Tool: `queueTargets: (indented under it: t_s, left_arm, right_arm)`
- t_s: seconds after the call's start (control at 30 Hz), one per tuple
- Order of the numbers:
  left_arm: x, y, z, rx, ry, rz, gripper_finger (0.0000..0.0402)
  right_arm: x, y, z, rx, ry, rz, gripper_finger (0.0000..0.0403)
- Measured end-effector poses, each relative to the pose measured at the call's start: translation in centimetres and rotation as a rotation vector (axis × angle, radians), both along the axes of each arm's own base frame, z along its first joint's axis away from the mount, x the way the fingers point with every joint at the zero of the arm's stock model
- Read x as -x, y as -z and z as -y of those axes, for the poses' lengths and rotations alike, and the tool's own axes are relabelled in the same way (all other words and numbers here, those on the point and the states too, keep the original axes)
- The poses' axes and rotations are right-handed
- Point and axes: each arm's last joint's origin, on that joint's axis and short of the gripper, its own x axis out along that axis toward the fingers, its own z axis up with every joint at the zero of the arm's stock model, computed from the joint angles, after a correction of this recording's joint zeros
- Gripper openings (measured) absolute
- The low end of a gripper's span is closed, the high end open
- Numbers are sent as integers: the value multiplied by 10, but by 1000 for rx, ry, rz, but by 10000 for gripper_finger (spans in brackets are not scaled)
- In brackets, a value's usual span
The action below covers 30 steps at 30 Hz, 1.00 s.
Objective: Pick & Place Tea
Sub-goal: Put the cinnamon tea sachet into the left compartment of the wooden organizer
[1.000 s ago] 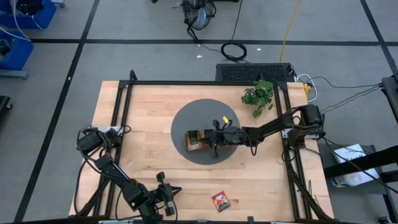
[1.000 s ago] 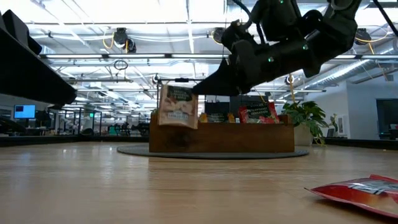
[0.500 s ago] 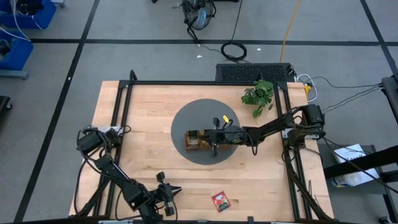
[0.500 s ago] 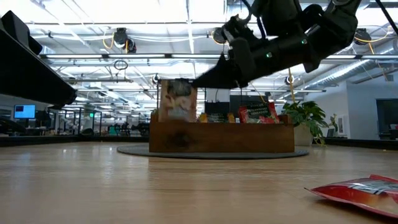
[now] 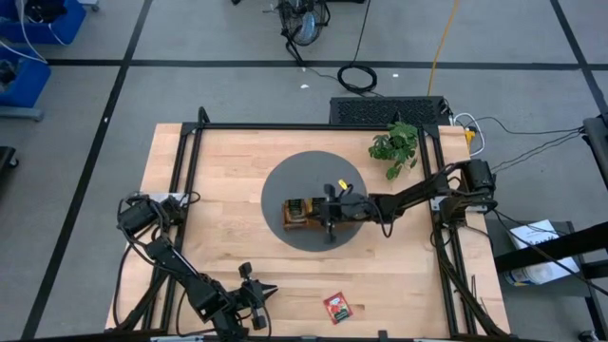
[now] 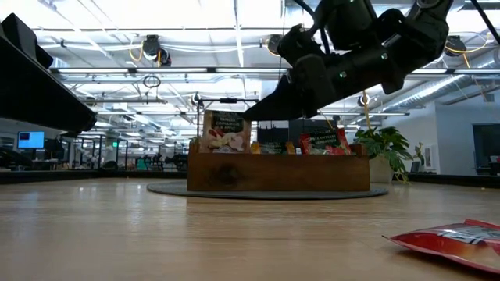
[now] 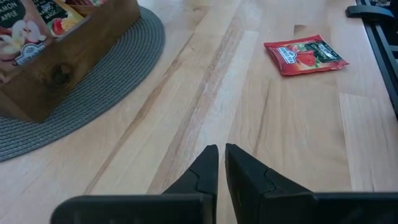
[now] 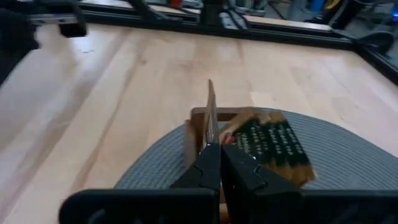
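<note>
We see the right gripper (image 5: 316,211) over the wooden tray (image 6: 277,173) on the grey mat (image 5: 285,185), fingers clenched on a tea sachet (image 6: 226,132) standing upright at the tray's end. Left gripper (image 7: 221,163) waits near the table's front edge, fingers nearly together, empty; a red sachet (image 7: 303,54) lies flat on the table near it.

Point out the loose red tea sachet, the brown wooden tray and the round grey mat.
Red tea sachet (image 7: 304,54), left wrist view, centre.
Brown wooden tray (image 6: 277,176), low view, front wall.
Round grey mat (image 5: 309,176), high view, bare far part.
</note>
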Motion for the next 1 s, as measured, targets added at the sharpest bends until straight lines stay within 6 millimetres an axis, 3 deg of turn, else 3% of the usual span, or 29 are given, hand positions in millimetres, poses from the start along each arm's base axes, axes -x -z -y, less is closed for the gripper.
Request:
queueTargets:
  t_s: [0.77, 1.0]
  left_arm:
    - [-3, 0, -3, -28, 4, -8, 37]
    - [-7, 0, -6, -30, -6, -9, 37]
  right_arm:
    - [-1, 6, 18, -29, -3, -106, 0]
    - [-16, -9, 18, -20, -3, -170, 0]
